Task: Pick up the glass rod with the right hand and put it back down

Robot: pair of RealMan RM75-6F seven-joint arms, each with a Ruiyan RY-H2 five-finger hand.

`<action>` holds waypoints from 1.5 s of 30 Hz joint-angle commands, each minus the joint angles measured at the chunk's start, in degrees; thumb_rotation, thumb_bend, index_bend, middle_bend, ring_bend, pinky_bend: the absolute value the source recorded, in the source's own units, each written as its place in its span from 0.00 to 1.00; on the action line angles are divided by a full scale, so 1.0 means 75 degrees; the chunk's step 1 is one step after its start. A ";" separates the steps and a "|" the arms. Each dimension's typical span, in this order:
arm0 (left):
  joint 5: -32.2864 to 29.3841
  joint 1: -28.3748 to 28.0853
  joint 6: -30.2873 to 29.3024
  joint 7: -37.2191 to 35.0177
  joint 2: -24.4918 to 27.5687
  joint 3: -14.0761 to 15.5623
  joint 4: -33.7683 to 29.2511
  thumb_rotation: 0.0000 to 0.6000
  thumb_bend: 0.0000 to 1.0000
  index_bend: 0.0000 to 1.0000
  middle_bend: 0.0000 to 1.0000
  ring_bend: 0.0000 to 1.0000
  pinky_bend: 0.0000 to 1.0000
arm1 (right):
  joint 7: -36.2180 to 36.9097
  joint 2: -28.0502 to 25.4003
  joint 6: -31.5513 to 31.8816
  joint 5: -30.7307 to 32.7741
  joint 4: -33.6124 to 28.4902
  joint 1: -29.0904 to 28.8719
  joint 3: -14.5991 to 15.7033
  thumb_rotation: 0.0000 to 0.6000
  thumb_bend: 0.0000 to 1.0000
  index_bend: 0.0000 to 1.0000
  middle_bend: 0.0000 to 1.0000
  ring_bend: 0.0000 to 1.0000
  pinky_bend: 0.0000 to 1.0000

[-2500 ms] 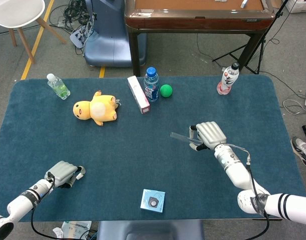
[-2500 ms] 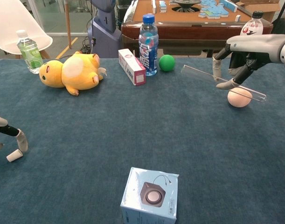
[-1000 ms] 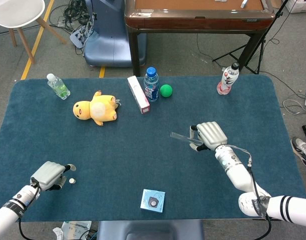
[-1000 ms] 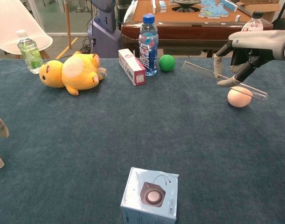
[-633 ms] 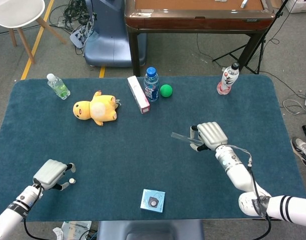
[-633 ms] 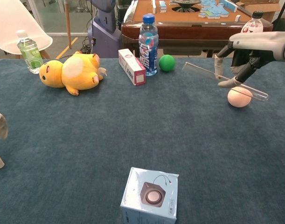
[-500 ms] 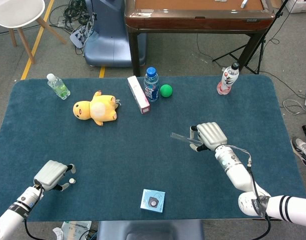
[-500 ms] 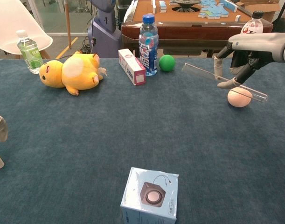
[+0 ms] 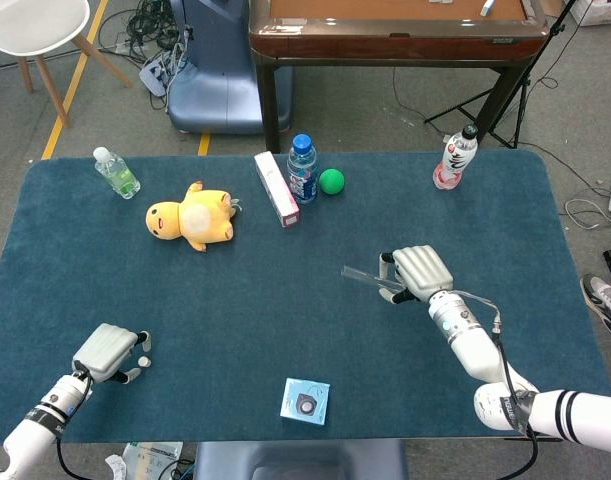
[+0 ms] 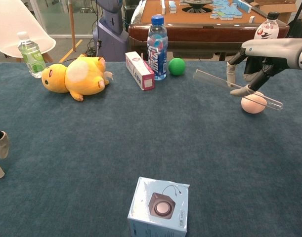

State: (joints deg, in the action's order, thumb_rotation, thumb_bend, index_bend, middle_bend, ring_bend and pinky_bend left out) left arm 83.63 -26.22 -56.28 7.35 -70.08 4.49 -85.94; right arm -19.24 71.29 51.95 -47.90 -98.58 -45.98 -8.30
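The clear glass rod (image 9: 363,275) sits in the fingers of the right hand (image 9: 417,273), seen from the head view above the dark blue felt-covered table (image 9: 285,300), its free end pointing toward the table's middle. Near the front left edge the left hand (image 9: 109,352) hangs with fingers loosely curled and nothing in it. Along the far side stand a small green-tinted plastic bottle (image 9: 115,172), a yellow plush duck (image 9: 191,217), a long white and pink carton (image 9: 276,188), a blue-capped water bottle (image 9: 302,168), a green ball (image 9: 331,181) and a red-labelled bottle (image 9: 454,157). A small pale blue box (image 9: 305,401) lies near the front edge.

From the chest view, the rod (image 10: 215,82) is clearly off the cloth, slanting down to the right, pinched between the right hand's (image 10: 252,68) thumb and fingers. A peach-coloured ball (image 10: 253,103) lies just below it. Only fingertips (image 10: 2,144) of the left hand show at the frame's edge.
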 commanded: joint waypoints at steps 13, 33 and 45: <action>-0.0122 -0.0013 0.0100 -0.0013 -0.0208 -0.0060 0.0183 1.00 0.23 0.49 1.00 1.00 1.00 | 0.0083 -0.0027 -0.0003 -0.0015 0.0039 0.0072 0.0018 1.00 0.50 0.65 1.00 1.00 1.00; -0.0223 -0.0016 0.0217 -0.0107 -0.0368 -0.0077 0.0413 1.00 0.23 0.51 1.00 1.00 1.00 | 0.0073 -0.0037 -0.0001 0.0020 0.0064 0.0101 0.0012 1.00 0.50 0.65 1.00 1.00 1.00; -0.0214 -0.0025 0.0224 -0.0161 -0.0413 -0.0088 0.0430 1.00 0.26 0.52 1.00 1.00 1.00 | 0.0073 -0.0032 0.0001 0.0052 0.0094 0.0120 0.0013 1.00 0.50 0.65 1.00 1.00 1.00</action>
State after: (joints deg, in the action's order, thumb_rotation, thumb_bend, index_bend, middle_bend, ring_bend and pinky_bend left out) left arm 82.03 -26.41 -54.60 6.14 -73.18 3.83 -82.72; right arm -18.70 71.04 51.95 -47.51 -97.88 -45.08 -8.20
